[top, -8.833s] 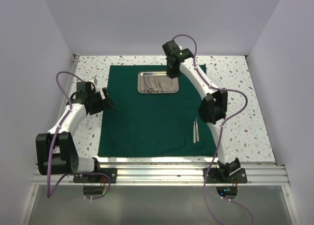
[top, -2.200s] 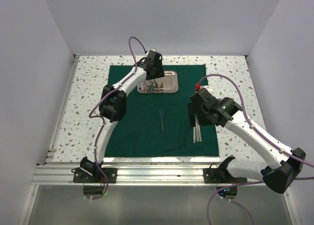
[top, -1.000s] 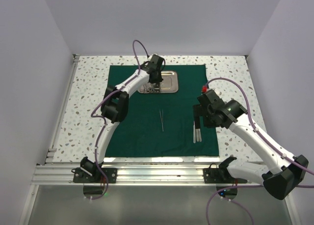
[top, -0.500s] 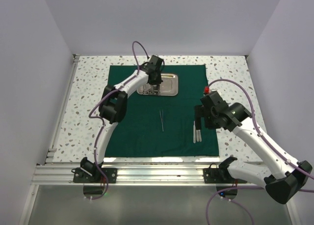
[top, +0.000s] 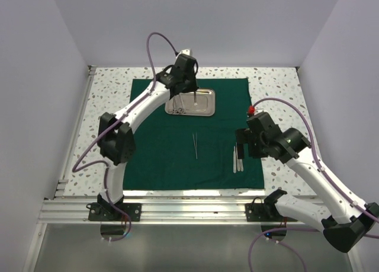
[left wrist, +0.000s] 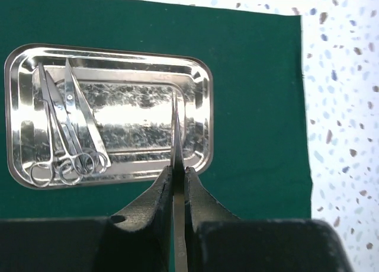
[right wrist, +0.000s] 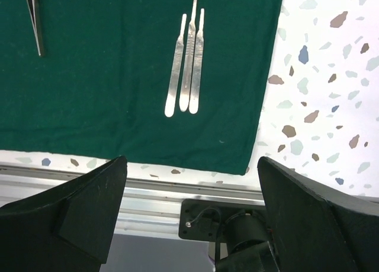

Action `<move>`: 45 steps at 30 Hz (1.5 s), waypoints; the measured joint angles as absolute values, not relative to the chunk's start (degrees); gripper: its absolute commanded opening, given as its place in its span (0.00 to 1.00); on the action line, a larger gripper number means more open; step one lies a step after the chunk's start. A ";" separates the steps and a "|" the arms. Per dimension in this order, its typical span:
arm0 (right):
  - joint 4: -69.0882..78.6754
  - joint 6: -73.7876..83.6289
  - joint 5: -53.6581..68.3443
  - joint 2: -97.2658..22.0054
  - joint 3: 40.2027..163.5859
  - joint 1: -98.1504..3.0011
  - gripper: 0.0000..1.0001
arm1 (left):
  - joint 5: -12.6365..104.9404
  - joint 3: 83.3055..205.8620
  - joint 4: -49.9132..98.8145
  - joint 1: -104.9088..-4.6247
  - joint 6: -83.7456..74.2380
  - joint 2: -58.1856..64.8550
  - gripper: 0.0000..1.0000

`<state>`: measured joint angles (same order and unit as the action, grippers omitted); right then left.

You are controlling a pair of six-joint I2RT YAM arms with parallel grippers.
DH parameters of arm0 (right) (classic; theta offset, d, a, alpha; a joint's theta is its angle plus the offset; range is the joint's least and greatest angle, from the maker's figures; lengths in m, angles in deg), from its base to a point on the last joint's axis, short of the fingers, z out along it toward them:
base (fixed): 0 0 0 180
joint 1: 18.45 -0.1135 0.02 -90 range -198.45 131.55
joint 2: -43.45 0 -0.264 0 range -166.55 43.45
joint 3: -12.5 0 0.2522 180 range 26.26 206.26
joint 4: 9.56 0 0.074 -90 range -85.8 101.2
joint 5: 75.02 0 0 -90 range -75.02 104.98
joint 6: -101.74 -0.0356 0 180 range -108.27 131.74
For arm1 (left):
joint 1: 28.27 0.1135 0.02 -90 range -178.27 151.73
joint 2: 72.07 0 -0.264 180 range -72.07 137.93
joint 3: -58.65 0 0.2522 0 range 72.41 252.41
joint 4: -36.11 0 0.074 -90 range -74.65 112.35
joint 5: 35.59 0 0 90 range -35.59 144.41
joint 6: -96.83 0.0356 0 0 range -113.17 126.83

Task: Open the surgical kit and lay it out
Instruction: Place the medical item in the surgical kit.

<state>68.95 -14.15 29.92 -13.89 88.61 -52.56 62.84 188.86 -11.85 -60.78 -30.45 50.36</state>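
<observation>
Between left fingers (left wrist: 155, 196), slim silver instrument (left wrist: 176, 140)

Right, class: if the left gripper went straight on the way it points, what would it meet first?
Probably the bare floor of the steel tray, the held slim instrument touching first; the ring-handled instruments lie aside.

Top external: high, past the near edge of the green drape (top: 172, 159), looking down on all of it. Left wrist: close over drape's far edge, facing down on the steel tray (left wrist: 130, 115). Right wrist: over drape's near right corner. Drape shared by all three
</observation>
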 measured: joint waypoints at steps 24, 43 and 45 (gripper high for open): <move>70.63 -17.76 27.43 -8.43 86.97 -52.56 0.95 | 72.32 149.91 -10.06 -78.22 -41.90 30.89 0.08; 69.67 -20.86 27.43 -11.49 83.86 -52.56 0.95 | 73.90 159.02 -11.72 -76.08 -37.99 37.97 0.43; 69.36 -20.86 27.45 -12.36 83.86 -52.56 0.95 | 73.77 160.27 -11.74 -74.24 -36.96 37.97 0.41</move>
